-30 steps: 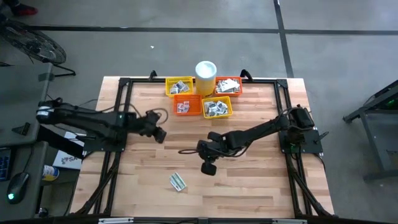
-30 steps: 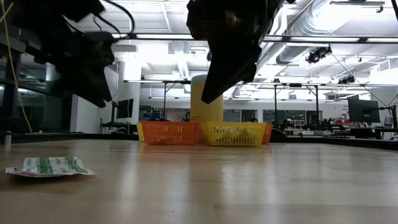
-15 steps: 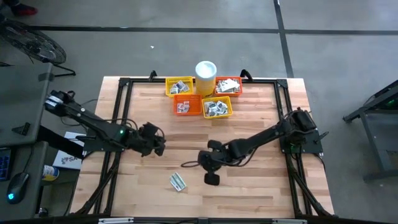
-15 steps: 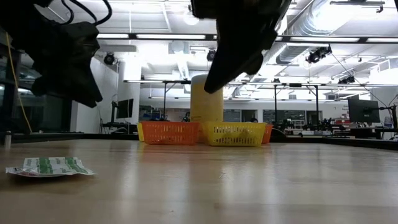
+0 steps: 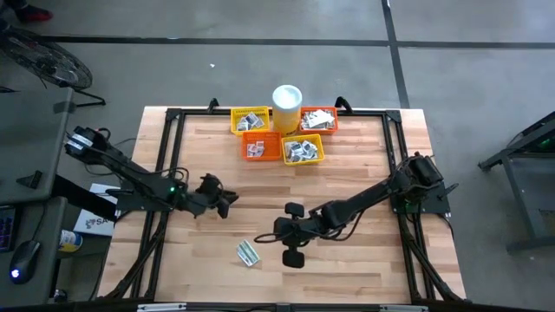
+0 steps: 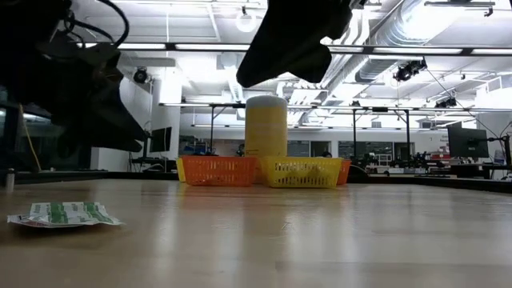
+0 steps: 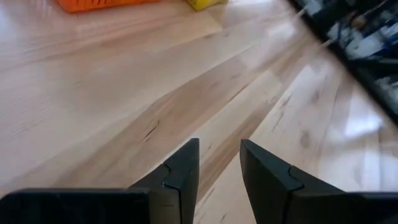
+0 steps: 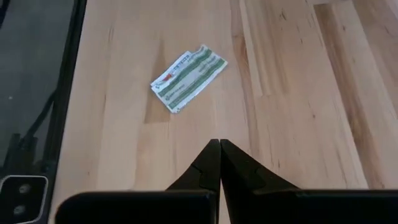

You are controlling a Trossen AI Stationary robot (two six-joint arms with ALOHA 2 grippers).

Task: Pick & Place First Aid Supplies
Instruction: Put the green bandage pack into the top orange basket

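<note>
One first aid sachet [image 5: 249, 253], white with green print, lies flat on the wooden table near its front edge; it also shows in the low view [image 6: 64, 214] and the right wrist view [image 8: 188, 78]. More sachets fill the small yellow [image 5: 303, 150] and orange [image 5: 261, 146] baskets at the back. My right gripper [image 8: 219, 144] is shut and empty, hovering above the table just right of and beyond the loose sachet [image 5: 279, 232]. My left gripper [image 7: 219, 163] is open with nothing between its fingers, low over bare wood at the table's left [image 5: 227, 201].
Two more baskets, yellow [image 5: 249, 120] and orange [image 5: 318, 120], flank a yellow cylindrical canister with a white top at the table's far edge. A black frame [image 5: 170, 156] runs along the table's sides. Bare wood lies between the baskets and the loose sachet.
My left gripper has come toward the near edge, sunk lower and turned its fingers. My right gripper, shut throughout, has swung toward the near edge, closer to the loose sachet. The sachet has stayed where it was.
</note>
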